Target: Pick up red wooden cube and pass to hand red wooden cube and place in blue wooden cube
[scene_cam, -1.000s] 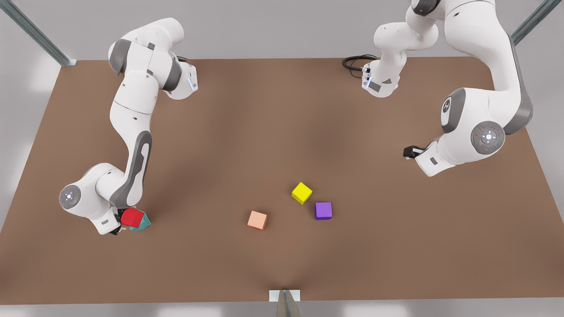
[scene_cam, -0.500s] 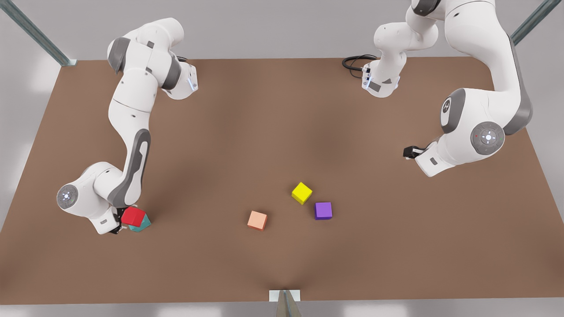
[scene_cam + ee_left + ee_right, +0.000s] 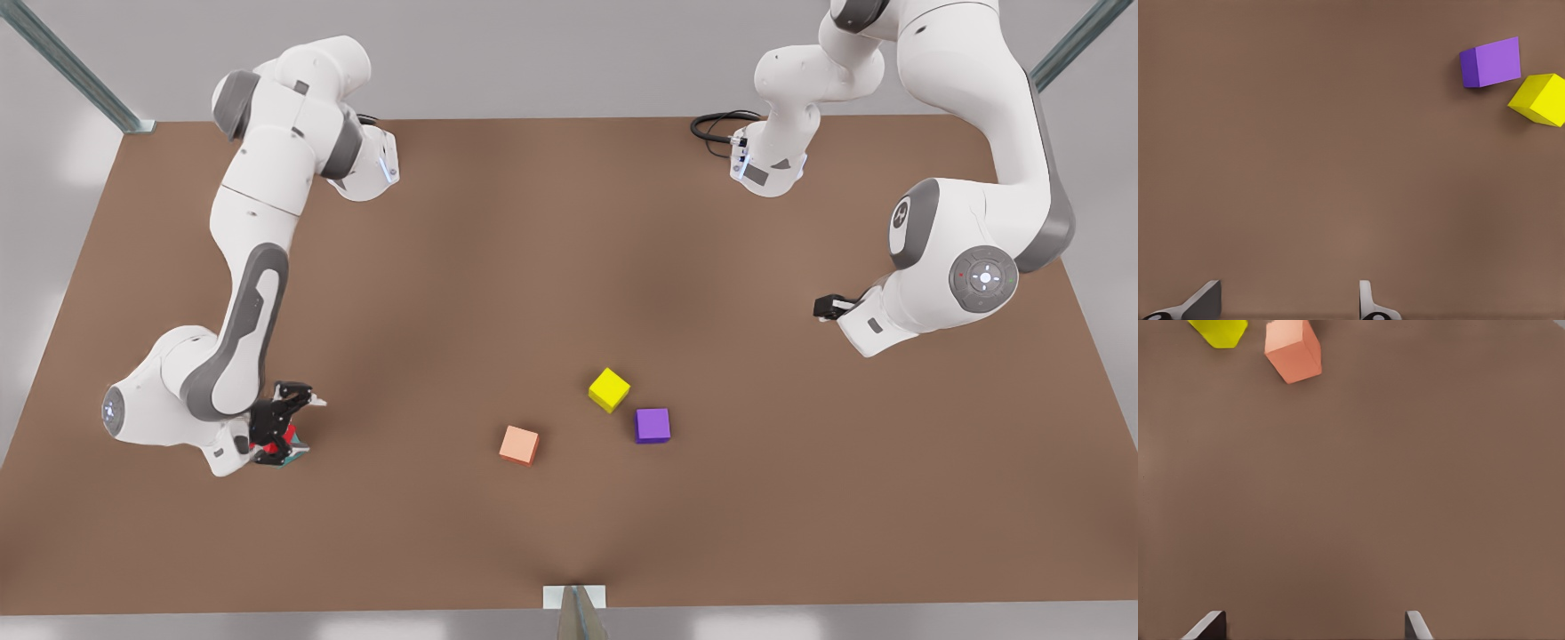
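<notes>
The red wooden cube [image 3: 264,443] rests on the blue wooden cube [image 3: 299,451] near the front view's left edge. Only slivers of both show. My right gripper [image 3: 289,427] hangs right over them, black fingers spread, and hides most of the stack. In the right wrist view that gripper [image 3: 1313,620] is open with only bare table between its fingertips. My left gripper [image 3: 822,307] waits open at the front view's right, far from the cubes. Its fingertips [image 3: 1368,303] stand apart over bare table.
A salmon cube [image 3: 519,444], a yellow cube [image 3: 609,389] and a purple cube [image 3: 652,425] lie near the middle of the brown table [image 3: 569,267]. A black cable [image 3: 716,124] coils at the far edge. Metal frame posts stand at the corners.
My right gripper let go of the red cube, leaving it on the blue one. It then swung round over the stack, which now hides most of both cubes. The left arm stayed still.
</notes>
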